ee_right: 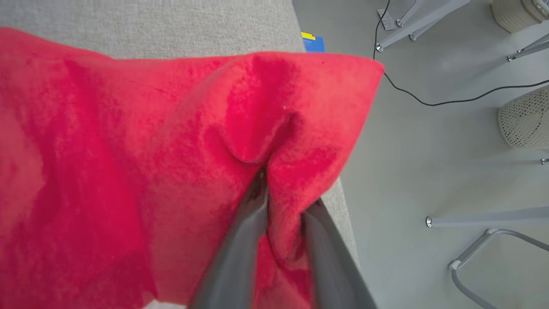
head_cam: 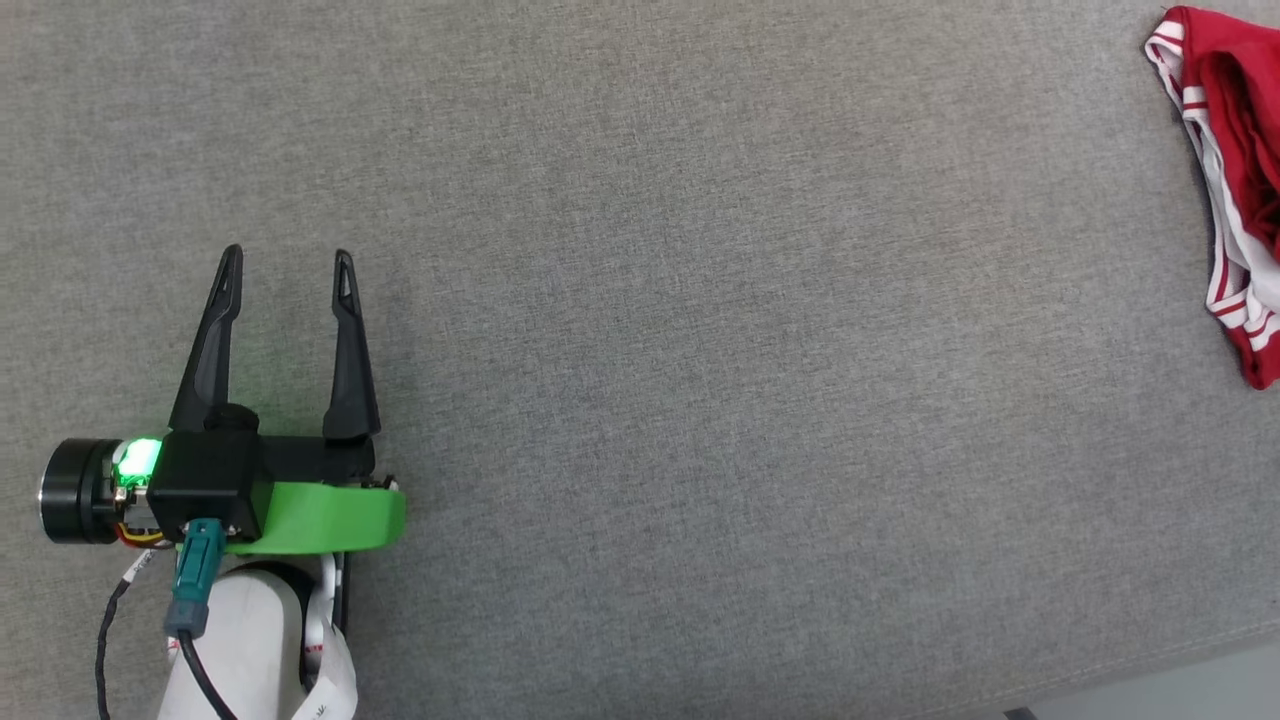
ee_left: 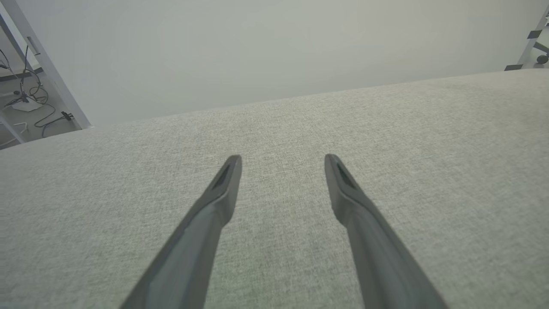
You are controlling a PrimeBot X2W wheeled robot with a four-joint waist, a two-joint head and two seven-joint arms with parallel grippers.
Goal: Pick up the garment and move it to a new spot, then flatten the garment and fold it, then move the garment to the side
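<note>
Nearest the robot, the left gripper (head_cam: pixel 288 255) hovers over the grey padded table (head_cam: pixel 700 350), jaws spread wide and empty. Far to the right, the garment (head_cam: pixel 1225 100) lies bunched at the table's edge, well apart from that gripper. There the right gripper (ee_right: pixel 287 191) pinches a fold of the red cloth between nearly closed fingers. Beyond it lies the floor (ee_right: pixel 429 150).

Risk: the pinch takes only a thin fold at the table's edge. If it slackens, the shirt is likely to slide off onto the floor.

left gripper (head_cam: pixel 288 253): 2 black fingers (head_cam: pixel 350 370) | green bracket (head_cam: pixel 330 518) | white forearm (head_cam: pixel 245 640) | green glow (head_cam: pixel 138 458), maybe LED
</note>
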